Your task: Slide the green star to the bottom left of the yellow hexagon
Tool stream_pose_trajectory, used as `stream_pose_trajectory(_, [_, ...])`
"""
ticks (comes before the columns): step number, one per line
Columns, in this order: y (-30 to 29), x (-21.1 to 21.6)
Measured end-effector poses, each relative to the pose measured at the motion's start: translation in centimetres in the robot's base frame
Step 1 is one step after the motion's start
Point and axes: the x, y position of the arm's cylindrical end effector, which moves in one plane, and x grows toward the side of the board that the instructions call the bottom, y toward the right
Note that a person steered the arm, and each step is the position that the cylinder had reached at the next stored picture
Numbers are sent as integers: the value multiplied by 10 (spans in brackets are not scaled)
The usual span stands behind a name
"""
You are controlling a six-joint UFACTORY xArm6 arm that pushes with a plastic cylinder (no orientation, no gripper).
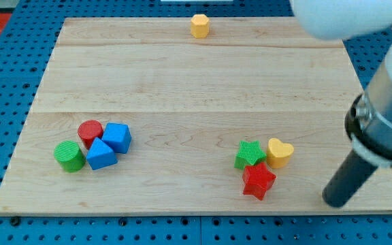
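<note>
The green star [250, 154] lies at the board's lower right, touching a yellow heart [279, 152] on its right and a red star [258, 180] just below it. The yellow hexagon [199, 26] sits alone at the view's top centre, near the far edge of the board. My tip [334, 201] is at the lower right, to the right of the red star and apart from all blocks. The dark rod rises up and right into the arm.
A cluster at the lower left holds a green cylinder [69, 156], a red cylinder [90, 132], a blue cube [118, 137] and a blue triangle [101, 154]. The wooden board [196, 88] is edged by a blue pegboard. The white arm body fills the upper right corner.
</note>
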Motion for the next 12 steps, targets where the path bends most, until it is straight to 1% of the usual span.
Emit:
stream_pose_trajectory(1, [-2,2])
stream_pose_trajectory(2, [-44,2])
stream_pose_trajectory(3, [-69,2])
stream_pose_trajectory(4, [-89,-23])
stream_pose_trajectory(6, [-108,-101])
stream_pose_trajectory(7, [-136,-149])
stream_pose_trajectory(8, [-177,-190])
stream_pose_trajectory(9, [-179,-182])
stream_pose_trajectory(10, [-220,-173])
stream_pose_trajectory(11, [-241,-212])
stream_pose_trajectory(12, [-209,-237])
